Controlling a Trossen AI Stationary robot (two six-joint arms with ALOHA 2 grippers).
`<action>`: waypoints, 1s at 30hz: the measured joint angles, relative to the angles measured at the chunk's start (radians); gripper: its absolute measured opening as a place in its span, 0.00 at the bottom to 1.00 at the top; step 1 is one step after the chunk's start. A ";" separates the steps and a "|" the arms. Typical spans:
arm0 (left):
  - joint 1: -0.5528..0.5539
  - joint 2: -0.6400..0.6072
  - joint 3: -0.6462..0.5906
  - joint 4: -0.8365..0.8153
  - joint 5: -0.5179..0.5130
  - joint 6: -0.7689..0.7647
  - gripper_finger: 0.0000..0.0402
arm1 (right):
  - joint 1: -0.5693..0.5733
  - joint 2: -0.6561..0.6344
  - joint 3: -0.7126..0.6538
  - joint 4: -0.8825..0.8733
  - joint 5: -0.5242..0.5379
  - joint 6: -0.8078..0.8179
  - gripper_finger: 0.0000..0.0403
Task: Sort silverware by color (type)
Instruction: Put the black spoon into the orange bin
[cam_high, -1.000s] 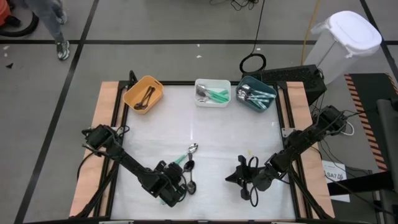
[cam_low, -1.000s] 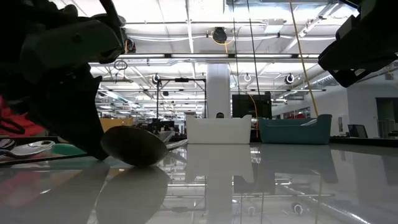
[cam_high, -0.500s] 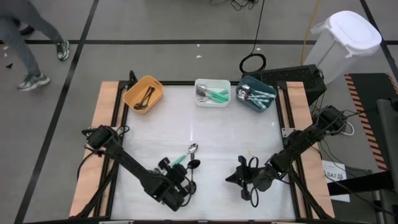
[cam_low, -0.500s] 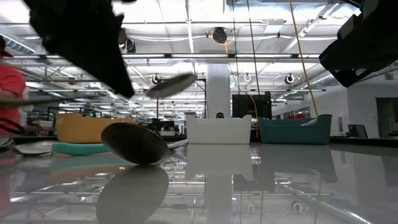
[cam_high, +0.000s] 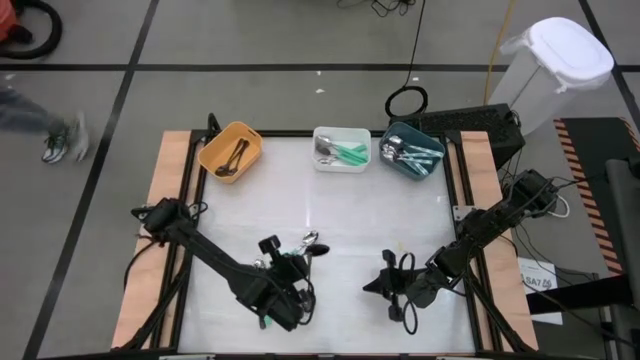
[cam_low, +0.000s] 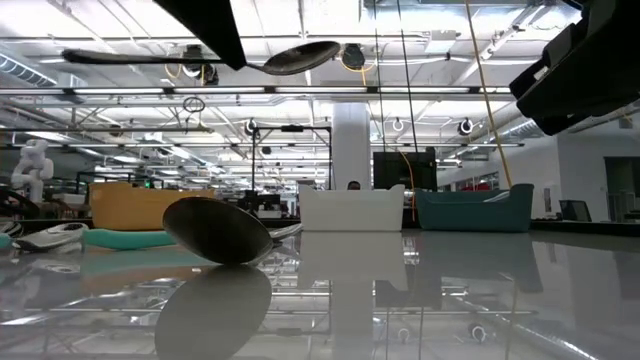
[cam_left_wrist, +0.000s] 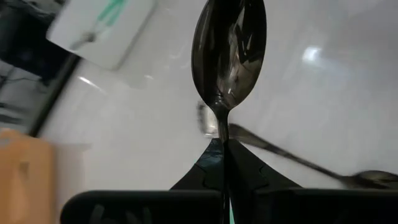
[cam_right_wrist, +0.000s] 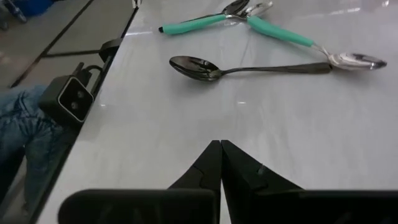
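Left gripper (cam_left_wrist: 222, 149) is clamped on a dark spoon (cam_left_wrist: 229, 59) by its thin neck, lifted clear; it's light, stiff and slick, so it might pivot, while the right gripper (cam_right_wrist: 220, 147) sits closed.

2 dark jointed arms, blk cables

orange bin (cam_high: 231, 149), white bin (cam_high: 341, 149), teal bin (cam_high: 411, 152)
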 joint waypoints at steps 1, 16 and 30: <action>0.007 0.000 0.014 -0.033 -0.004 0.007 0.00 | 0.000 0.000 0.000 0.000 0.000 -0.018 0.00; 0.112 -0.187 0.053 -0.251 -0.120 0.096 0.00 | -0.034 -0.097 0.000 -0.007 -0.001 -0.421 0.00; 0.285 -0.411 -0.012 -0.243 -0.255 0.298 0.00 | -0.083 -0.227 0.000 -0.175 0.008 -0.637 0.00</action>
